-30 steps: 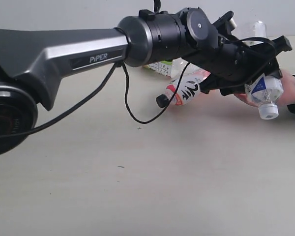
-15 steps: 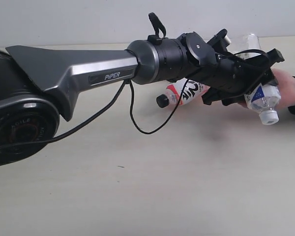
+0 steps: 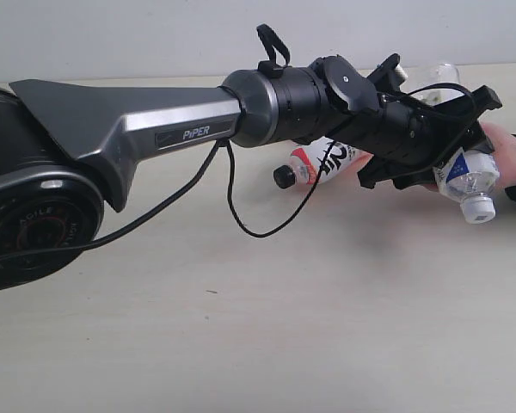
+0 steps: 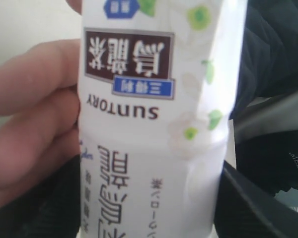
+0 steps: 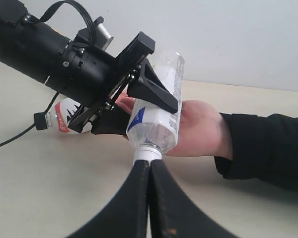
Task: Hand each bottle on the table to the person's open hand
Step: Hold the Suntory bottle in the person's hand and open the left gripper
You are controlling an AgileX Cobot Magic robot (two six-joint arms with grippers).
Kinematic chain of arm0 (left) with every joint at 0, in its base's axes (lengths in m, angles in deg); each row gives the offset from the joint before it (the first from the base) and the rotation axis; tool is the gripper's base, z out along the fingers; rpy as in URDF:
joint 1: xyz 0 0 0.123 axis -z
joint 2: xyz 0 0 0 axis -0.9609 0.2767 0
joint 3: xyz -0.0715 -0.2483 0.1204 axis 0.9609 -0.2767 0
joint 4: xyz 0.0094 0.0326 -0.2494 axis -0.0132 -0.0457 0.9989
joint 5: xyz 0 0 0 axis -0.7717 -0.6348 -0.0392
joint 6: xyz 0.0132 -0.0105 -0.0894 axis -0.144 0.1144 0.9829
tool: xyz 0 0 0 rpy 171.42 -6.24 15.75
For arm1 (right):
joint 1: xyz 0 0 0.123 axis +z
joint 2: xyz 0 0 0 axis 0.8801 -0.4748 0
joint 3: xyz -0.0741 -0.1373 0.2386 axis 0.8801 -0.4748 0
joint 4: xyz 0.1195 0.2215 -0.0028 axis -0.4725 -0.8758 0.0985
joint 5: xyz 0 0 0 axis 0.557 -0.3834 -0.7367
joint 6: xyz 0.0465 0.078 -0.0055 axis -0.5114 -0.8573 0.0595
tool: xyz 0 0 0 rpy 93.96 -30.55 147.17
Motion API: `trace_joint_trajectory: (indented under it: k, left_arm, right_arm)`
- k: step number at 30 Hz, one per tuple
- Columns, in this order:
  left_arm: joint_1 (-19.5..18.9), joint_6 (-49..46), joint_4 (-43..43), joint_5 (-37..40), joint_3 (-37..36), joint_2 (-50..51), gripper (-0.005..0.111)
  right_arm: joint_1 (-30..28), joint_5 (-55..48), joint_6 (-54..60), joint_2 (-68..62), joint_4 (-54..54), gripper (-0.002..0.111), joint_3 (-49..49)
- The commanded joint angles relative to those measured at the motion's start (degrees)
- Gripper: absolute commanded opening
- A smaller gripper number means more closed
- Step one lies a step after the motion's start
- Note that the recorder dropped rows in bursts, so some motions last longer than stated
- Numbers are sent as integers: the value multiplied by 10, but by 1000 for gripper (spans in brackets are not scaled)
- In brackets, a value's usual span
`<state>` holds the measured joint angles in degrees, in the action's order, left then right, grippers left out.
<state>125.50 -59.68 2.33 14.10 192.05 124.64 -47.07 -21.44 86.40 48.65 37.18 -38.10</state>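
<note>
My left gripper (image 3: pixel 461 144) reaches across to the right and is shut on a clear bottle (image 3: pixel 466 175) with a blue-and-white label, white cap pointing down. The person's open hand (image 3: pixel 504 148) lies right behind this bottle; in the left wrist view its fingers (image 4: pixel 35 114) touch the white label (image 4: pixel 149 124). The right wrist view shows the same bottle (image 5: pixel 156 116) resting against the palm (image 5: pixel 198 126). A red-and-white bottle (image 3: pixel 316 162) with a black cap lies on the table (image 3: pixel 241 327). My right gripper (image 5: pixel 149 166) is shut with nothing in it.
The base of the held clear bottle (image 3: pixel 441 70) shows behind the left arm at the back. A black cable (image 3: pixel 241 206) hangs in a loop from the left arm's wrist. The person's dark sleeve (image 5: pixel 268 144) rests on the table at the right.
The left arm has carried the held bottle a little to the right and lower, against the person's hand. The right gripper has stayed shut.
</note>
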Motion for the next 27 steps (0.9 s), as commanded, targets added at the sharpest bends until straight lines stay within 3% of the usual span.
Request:
trace_joint_trajectory:
  k: [1, 21, 24, 27]
  left_arm:
    - [-4, 0, 18, 3, 4, 1, 22]
    - [-14, -50, 93, 31, 4, 18, 22]
    - [-14, -50, 93, 32, 4, 18, 36]
    - [-14, -51, 93, 32, 4, 18, 59]
  right_arm:
    - [1, 5, 0, 4, 0, 0, -3]
    - [1, 5, 0, 4, 0, 0, -3]
    - [1, 5, 0, 4, 0, 0, -3]
    - [1, 5, 0, 4, 0, 0, -3]
